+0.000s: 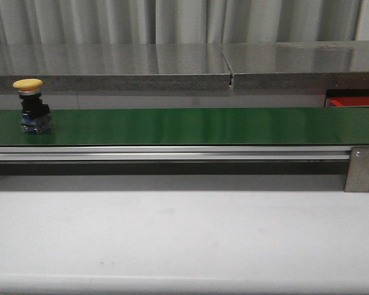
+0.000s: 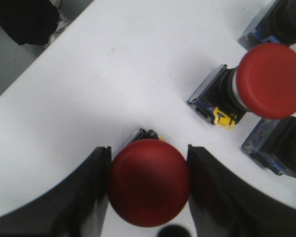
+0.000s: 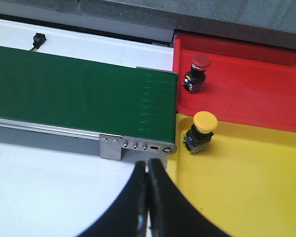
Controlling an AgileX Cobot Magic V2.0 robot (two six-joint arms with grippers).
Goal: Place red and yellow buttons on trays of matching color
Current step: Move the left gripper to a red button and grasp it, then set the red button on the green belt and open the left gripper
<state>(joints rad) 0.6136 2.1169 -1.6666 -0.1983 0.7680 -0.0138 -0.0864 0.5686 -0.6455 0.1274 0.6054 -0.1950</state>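
My left gripper [image 2: 148,150] is shut on the cap of a red button [image 2: 149,182] that stands on the white table [image 2: 113,74]. Another red button [image 2: 270,81] lies close by. A yellow button [image 1: 29,104] stands on the green conveyor belt [image 1: 197,126] at its far left. My right gripper [image 3: 149,165] is shut and empty, above the white table by the belt's end. The red tray [image 3: 256,94] holds a red button [image 3: 197,71]. The yellow tray [image 3: 246,187] holds a yellow button [image 3: 201,131]. Neither gripper shows in the front view.
Two more button bases [image 2: 281,19] [image 2: 278,150] lie beside the red buttons in the left wrist view. The belt's metal end bracket [image 3: 133,145] is just ahead of my right gripper. A grey ledge [image 1: 172,67] runs behind the belt.
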